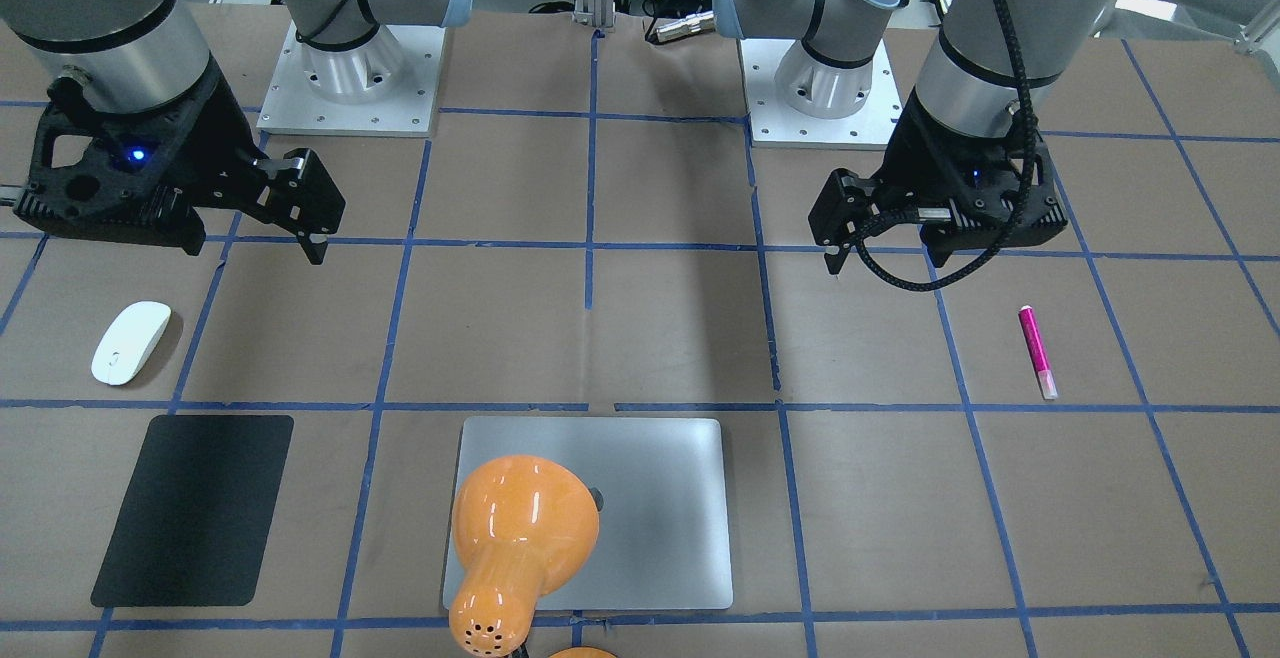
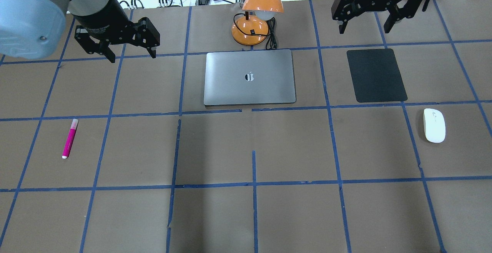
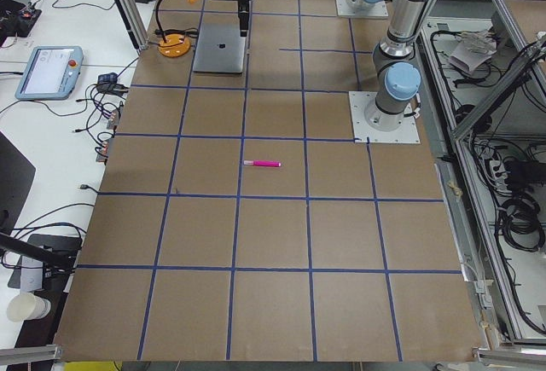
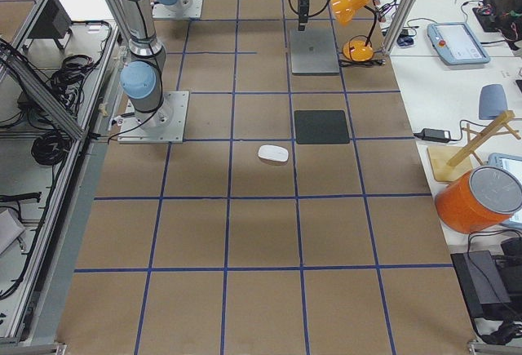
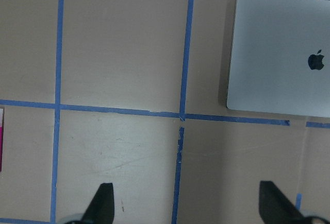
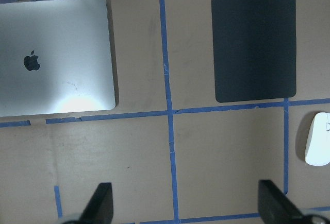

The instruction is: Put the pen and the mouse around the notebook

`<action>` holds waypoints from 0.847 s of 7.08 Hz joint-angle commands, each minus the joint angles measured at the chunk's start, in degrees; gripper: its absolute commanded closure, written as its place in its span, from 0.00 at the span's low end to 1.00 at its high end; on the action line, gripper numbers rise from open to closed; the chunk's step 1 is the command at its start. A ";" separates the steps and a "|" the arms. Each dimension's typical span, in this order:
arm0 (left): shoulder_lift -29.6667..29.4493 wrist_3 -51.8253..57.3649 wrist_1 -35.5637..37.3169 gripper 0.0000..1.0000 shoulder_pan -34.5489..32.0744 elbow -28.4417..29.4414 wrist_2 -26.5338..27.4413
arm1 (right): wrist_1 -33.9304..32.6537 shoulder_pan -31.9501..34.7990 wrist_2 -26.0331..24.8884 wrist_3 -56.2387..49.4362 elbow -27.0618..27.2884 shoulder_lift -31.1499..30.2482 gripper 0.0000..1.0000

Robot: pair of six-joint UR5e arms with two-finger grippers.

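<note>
Pre-pick at the table (image 2: 292, 149): left gripper (image 2: 133, 56) & right gripper (image 2: 364, 30) hover w/ jaws spread wide, both empty. Pen (image 2: 70, 138) lies toward the table's left edge, mouse (image 2: 434, 125) toward its right edge; notebook (image 2: 250, 77) sits mid-table near the far edge. Next, probably: left arm drops to pen, right to mouse. Bare room left of & in front of notebook; black mat (image 2: 376, 75) & lamp (image 2: 255, 14) crowd the right and far sides.

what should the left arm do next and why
Probably bring the left gripper over the pen and lower it for a grasp. Its jaws stand open and empty, and the pen lies on that arm's side, well apart from the notebook, with nothing in the way.
</note>
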 commanded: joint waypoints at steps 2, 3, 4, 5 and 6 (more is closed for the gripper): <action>0.56 0.55 -0.46 0.00 0.87 -0.10 0.34 | -0.73 -1.30 -0.70 -0.26 0.13 0.79 0.00; 0.57 1.07 -0.46 0.00 4.79 -0.10 0.08 | -0.90 -2.79 -0.18 -1.40 1.35 2.01 0.00; -0.65 8.48 0.06 0.00 9.62 -0.62 -0.10 | -0.73 -5.68 -0.52 -4.19 2.24 3.07 0.00; -2.23 16.90 2.15 0.00 14.28 -1.76 -0.71 | -0.73 -9.62 -0.44 -6.48 3.11 3.60 0.00; -4.07 22.21 7.57 0.00 17.63 -4.29 -0.80 | -2.12 -12.53 -0.35 -8.16 4.86 4.30 0.00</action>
